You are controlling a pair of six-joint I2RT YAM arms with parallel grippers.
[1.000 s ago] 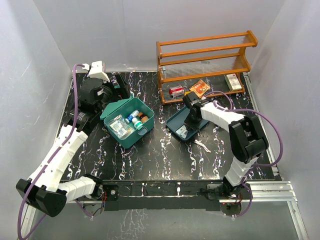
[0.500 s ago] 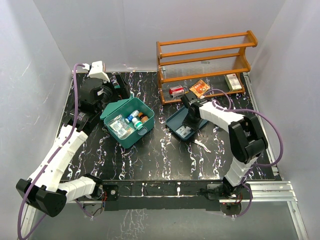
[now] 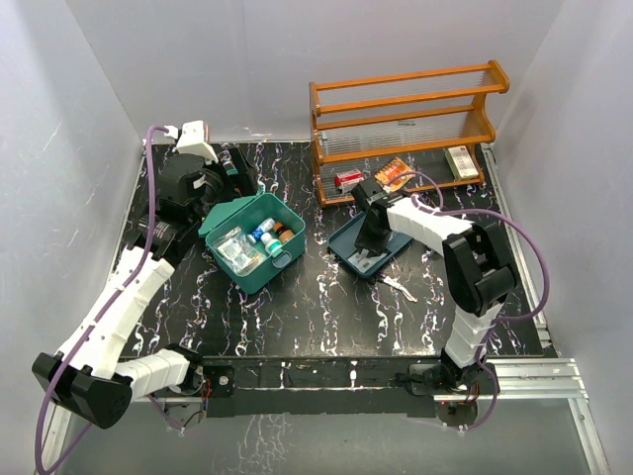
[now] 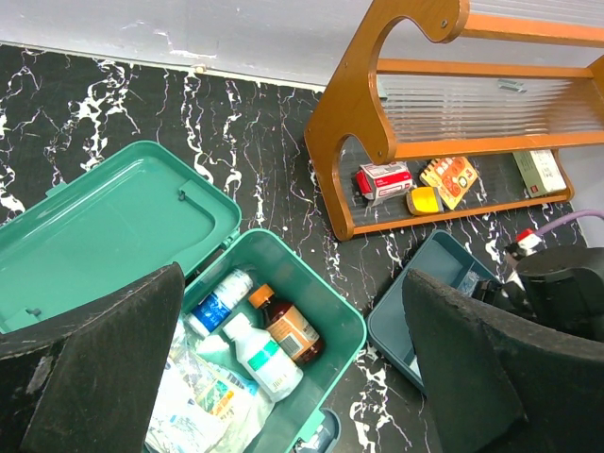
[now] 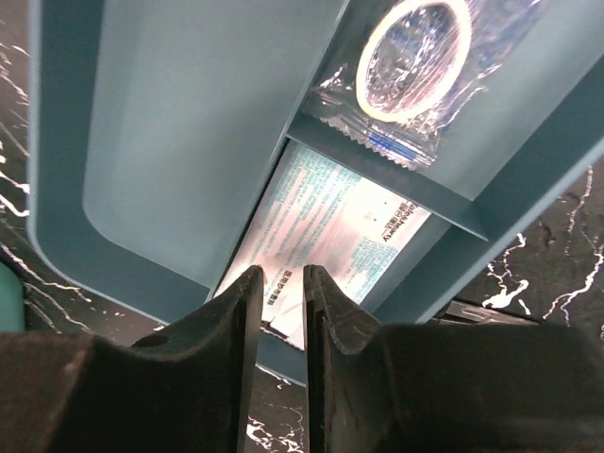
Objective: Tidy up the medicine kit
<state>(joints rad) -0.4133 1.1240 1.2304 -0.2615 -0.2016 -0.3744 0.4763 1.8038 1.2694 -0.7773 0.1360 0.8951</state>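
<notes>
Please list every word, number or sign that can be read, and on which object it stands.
Nothing can be quoted.
Flat packet in the divided tray: print blurred.
Bottles in the medicine kit: labels too small.
Boxes on the wooden rack: print too small.

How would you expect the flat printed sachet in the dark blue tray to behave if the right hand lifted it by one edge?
The sachet looks thin and flat, so it would probably droop from an edge grip. Its glossy face suggests it may slip. Lying low between walls of the tray, it is likely hard to get under.
</notes>
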